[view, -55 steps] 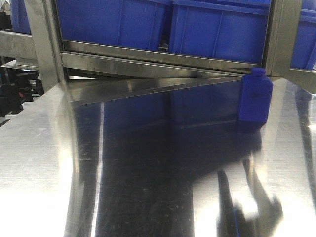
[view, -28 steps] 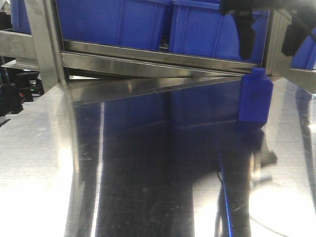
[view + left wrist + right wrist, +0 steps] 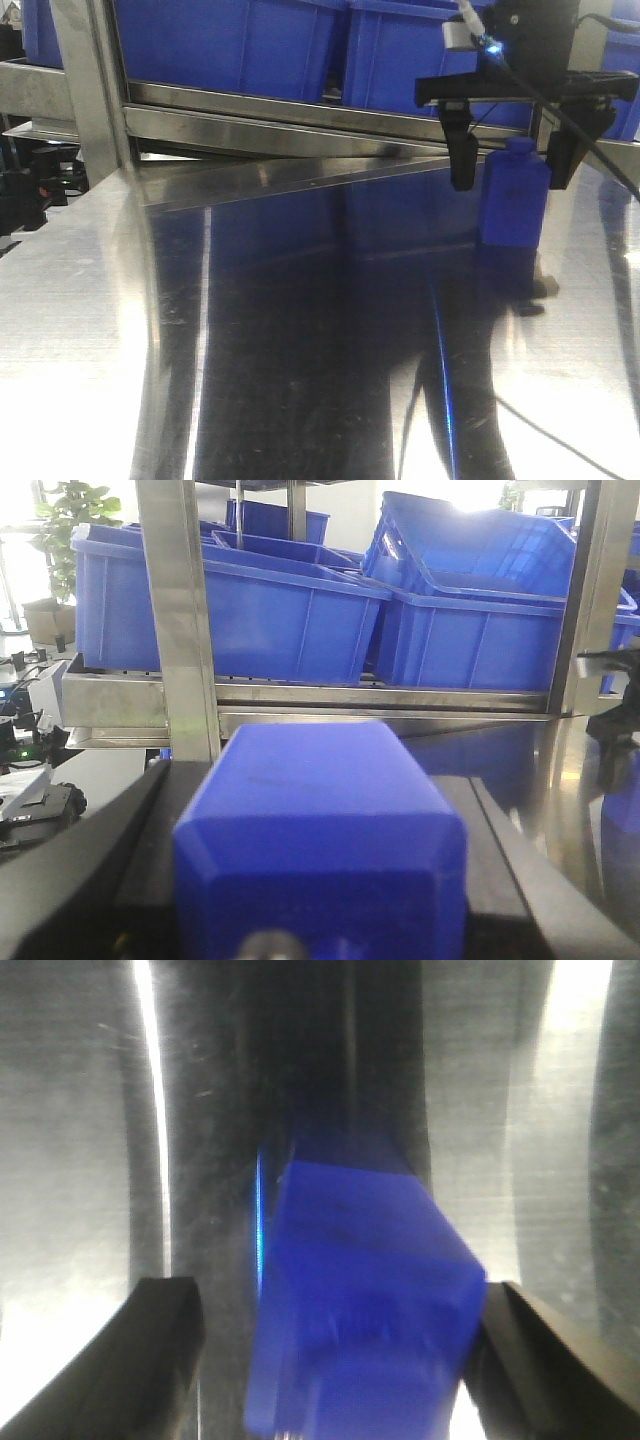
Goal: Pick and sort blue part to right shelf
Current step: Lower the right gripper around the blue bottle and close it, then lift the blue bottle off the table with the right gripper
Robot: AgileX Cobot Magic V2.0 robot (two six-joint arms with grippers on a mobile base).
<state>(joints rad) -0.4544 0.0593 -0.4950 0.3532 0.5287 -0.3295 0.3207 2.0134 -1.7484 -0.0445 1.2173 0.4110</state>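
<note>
Steel worktop (image 3: 300, 380) gives open room from the near edge out to the left edge. Toward the far right corner the blue part (image 3: 515, 205) stands upright. The right hand (image 3: 510, 185) is spread wide, one finger on either side and apart from it. Just behind, the right shelf (image 3: 300, 125) carries blue tubs (image 3: 240, 45). The left hand (image 3: 320, 780) clamps a blue block (image 3: 320, 860).

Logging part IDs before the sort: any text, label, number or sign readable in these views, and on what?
No readable text anywhere.
The blue part between the right gripper fingers: plain; wrist view blurred.
The blue block in the left gripper: plain.
The blue tubs and right shelf: no print visible.
</note>
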